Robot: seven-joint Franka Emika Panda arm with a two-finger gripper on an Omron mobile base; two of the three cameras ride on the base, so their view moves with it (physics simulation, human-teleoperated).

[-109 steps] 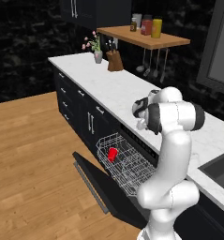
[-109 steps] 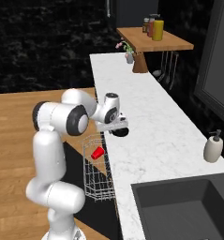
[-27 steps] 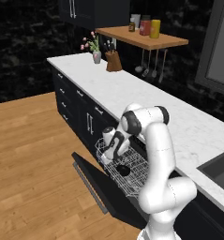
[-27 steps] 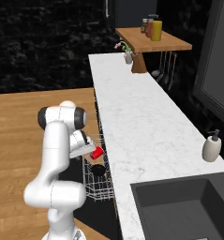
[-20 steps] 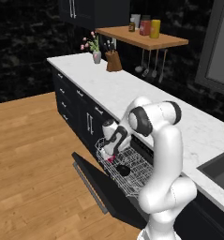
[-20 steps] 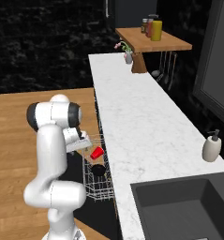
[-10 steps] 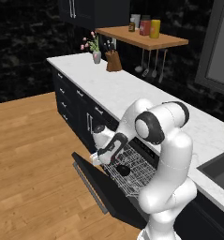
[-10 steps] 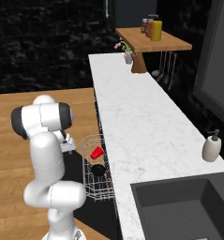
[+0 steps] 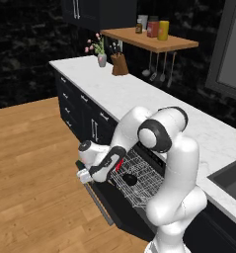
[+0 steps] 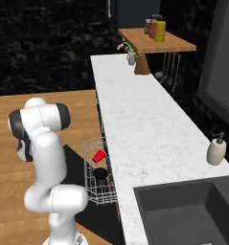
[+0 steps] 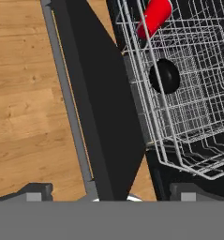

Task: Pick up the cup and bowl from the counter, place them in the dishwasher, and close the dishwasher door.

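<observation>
since a moment ago the white arm has swung out from over the white wire rack (image 11: 188, 108) to the outer edge of the flat black drop-down dishwasher door (image 11: 101, 108), its two-finger gripper (image 9: 85, 174) spread wide and empty. hand view shows the long silver bar handle (image 11: 69, 103) against wood floor (image 11: 24, 93); right base view shows the small red tapered cup (image 10: 99, 156) lying beside the shallow black bowl (image 10: 101, 173) in the rack, below the white marble-look counter (image 10: 144, 129).
</observation>
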